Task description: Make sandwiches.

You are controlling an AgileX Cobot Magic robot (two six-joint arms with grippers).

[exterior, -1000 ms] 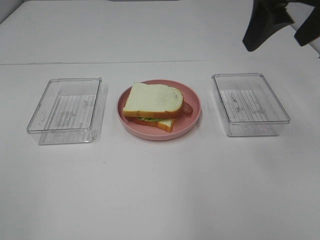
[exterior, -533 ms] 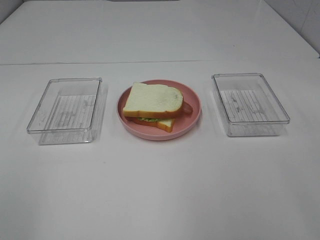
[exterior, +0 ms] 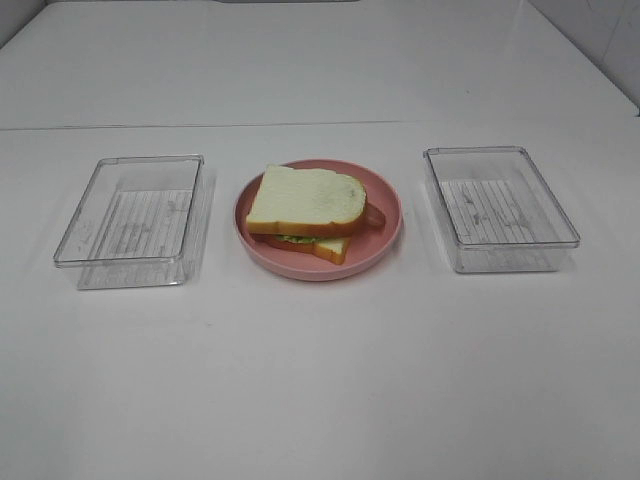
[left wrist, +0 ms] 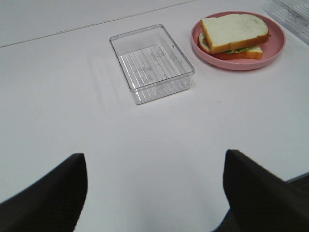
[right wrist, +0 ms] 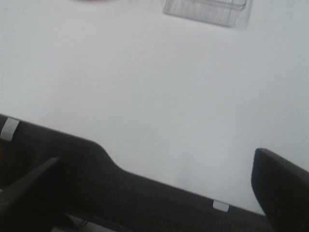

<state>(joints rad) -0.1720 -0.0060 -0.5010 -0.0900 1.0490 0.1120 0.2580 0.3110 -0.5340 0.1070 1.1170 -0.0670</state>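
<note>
You had the sandwich (exterior: 305,211) stacked on the pink plate (exterior: 385,235) at the tabletop's (exterior: 320,380) centre, its long axis running 9-to-3 overhead. Both end effectors stood apart and empty. From your left end effector (left wrist: 154,188) it lay at 1 o'clock, clearly visible; the right end effector (right wrist: 154,188) saw only a clear tray (right wrist: 207,9), while the overhead view showed neither arm.
</note>
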